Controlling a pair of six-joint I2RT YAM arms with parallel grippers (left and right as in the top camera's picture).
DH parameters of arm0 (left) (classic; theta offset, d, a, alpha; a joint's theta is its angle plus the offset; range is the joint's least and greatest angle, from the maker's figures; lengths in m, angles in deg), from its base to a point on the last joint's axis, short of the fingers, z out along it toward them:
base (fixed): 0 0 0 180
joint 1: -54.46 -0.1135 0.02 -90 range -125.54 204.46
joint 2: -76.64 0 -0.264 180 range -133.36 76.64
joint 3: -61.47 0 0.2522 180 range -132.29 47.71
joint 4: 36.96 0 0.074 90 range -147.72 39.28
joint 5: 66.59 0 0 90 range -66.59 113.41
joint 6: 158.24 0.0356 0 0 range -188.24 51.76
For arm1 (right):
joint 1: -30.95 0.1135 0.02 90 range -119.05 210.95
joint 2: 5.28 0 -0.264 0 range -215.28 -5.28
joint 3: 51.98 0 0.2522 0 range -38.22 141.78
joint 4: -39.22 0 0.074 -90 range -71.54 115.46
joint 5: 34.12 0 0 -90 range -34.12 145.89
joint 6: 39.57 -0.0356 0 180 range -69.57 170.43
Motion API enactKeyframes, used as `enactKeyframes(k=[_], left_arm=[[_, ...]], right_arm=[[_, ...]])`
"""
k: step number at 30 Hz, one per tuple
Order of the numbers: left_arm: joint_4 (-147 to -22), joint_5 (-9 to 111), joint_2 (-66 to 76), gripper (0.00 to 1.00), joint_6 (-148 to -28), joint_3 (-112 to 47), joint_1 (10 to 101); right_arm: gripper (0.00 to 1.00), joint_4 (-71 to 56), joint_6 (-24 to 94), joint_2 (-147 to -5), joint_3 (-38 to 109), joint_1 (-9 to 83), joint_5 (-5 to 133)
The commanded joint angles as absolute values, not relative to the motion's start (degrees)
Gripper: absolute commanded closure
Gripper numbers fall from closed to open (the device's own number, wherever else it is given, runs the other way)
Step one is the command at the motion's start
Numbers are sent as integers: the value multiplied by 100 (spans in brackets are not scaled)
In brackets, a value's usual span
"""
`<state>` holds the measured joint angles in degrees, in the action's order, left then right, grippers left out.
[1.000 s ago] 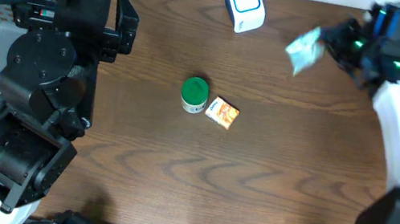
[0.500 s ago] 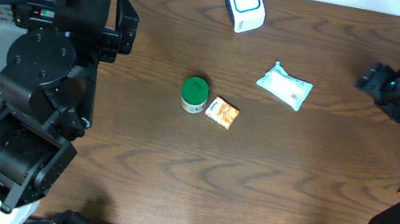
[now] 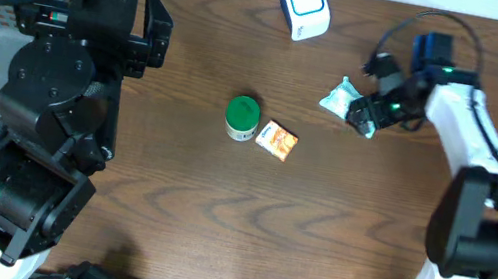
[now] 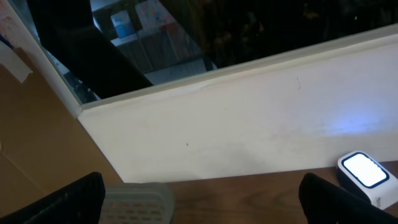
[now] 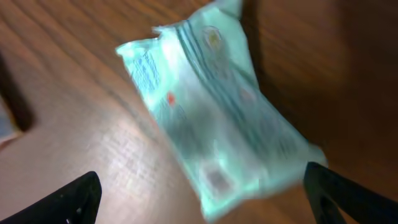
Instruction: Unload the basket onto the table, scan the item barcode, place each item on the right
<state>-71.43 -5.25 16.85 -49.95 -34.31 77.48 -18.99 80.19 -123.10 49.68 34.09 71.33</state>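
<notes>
1. Your right gripper (image 3: 365, 113) sits low over the right far part of the table (image 3: 175, 218). Its fingers are spread wide and grip nothing.
2. The task item, a pale green packet (image 3: 339, 96), lies flat on the wood directly below that gripper. In the right wrist view it lies between the two fingertips. That view is blurred, so you cannot confirm contact or read a barcode.
3. The scanner (image 3: 304, 4) stands at the far edge, left of the packet and apart from it.
4. Your left gripper (image 4: 205, 199) is raised at the far left, fingers fully parted and empty, facing the wall.
5. A green-lidded jar (image 3: 243, 116) and a small orange box (image 3: 277, 139) stand just beside each other at the table's centre.
</notes>
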Motion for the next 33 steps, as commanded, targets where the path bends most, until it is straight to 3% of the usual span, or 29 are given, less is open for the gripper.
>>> enactKeyframes(k=[1, 16, 19, 21, 23, 24, 33], left_arm=[[-7130, -560, 1718, 0, -4943, -3523, 7724], [-7130, -558, 1718, 0, -4943, -3523, 7724], [-7130, -560, 1718, 0, -4943, -3523, 7724], [-7130, -558, 1718, 0, -4943, -3523, 7724], [-7130, -560, 1718, 0, -4943, -3523, 7724], [-7130, -558, 1718, 0, -4943, -3523, 7724], [-7130, -560, 1718, 0, -4943, -3523, 7724]], right_arm=[[1, -1549, 8650, -12492, 4962, 3531, 7185], [1, -906, 8782, -12889, 4964, 3629, 6949], [6, -950, 8782, -12942, 4962, 3619, 6947], [12, -992, 8779, -12942, 4962, 3619, 6947], [39, -998, 8773, -12942, 4962, 3614, 6947], [47, -998, 8683, -12942, 4962, 3605, 6947], [69, -1031, 7811, -12892, 4997, 3343, 6947]])
